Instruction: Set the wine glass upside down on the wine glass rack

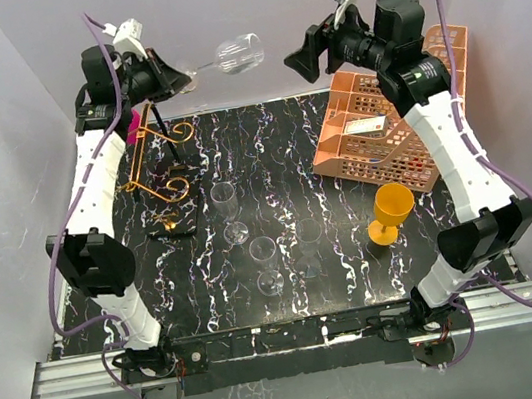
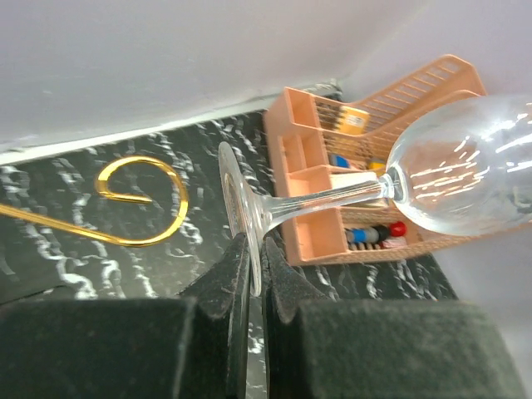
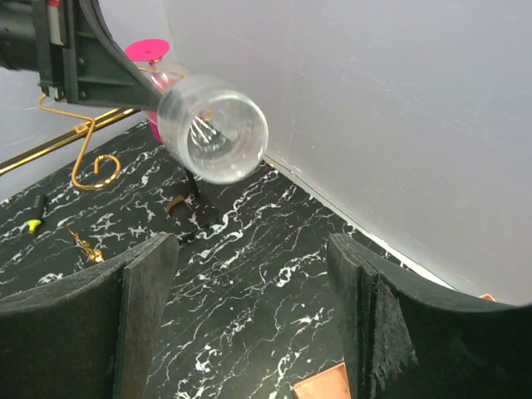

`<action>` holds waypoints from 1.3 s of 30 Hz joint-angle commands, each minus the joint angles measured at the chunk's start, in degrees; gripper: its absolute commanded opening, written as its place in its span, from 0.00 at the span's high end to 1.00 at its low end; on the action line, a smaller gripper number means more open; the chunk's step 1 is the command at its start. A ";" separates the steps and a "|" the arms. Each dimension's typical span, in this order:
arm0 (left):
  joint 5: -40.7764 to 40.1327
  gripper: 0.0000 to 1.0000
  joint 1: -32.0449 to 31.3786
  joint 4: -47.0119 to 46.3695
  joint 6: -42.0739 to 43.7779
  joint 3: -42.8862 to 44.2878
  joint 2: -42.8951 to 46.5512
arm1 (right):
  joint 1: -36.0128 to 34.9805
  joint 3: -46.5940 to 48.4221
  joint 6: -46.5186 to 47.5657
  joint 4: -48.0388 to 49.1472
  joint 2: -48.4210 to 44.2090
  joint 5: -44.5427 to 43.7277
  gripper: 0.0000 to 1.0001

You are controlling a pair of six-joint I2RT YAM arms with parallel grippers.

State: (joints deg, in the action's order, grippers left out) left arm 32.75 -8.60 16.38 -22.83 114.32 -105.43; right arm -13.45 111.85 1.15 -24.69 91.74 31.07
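The table [image 1: 276, 137] is black with white marble veining. At far right lies a tray [image 1: 360, 154] of peach-orange perforated plastic; a label in it is too small to read. At far left is the rack [image 1: 179, 187], thin gold wire with curled scroll ends and a dark post. The wine glass [image 1: 238, 54] is clear, round-bowled and thin-stemmed. It hangs sideways in the air over the far edge, right of the rack, bowl pointing right. The left gripper [image 2: 253, 258] is clenched on its flat foot. The right gripper [image 3: 249, 291] stands released, near the bowl's mouth, not touching it.
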 commanded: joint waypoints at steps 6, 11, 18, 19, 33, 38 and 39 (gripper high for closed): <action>-18.40 1.00 -0.63 6.58 20.67 9.73 4.78 | 3.31 2.35 2.92 -1.80 -3.45 -1.93 0.20; -32.28 1.00 -5.75 6.68 34.22 12.64 3.40 | 4.49 1.26 3.35 -2.03 -4.07 -1.74 0.19; -38.73 1.00 -7.57 3.97 41.81 18.60 -1.51 | 5.64 -0.81 3.25 -1.57 -4.99 -0.07 0.19; -39.49 1.00 -7.77 3.60 43.29 19.18 -2.26 | 5.78 -1.04 3.10 -1.47 -5.09 0.15 0.19; -48.97 1.00 -8.10 -2.51 54.76 21.95 -9.75 | 7.21 -2.98 1.34 0.03 -5.13 3.76 0.18; -48.83 1.00 -8.10 -2.83 57.85 19.87 -10.00 | 7.60 -3.46 1.16 0.20 -5.18 4.27 0.18; -48.81 1.00 -8.10 -2.91 58.54 19.36 -9.91 | 7.69 -3.52 1.21 0.25 -5.17 4.34 0.18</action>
State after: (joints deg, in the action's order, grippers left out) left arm -14.76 -16.53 19.14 32.47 133.19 -118.45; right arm -6.31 108.57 2.90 -28.14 88.09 34.37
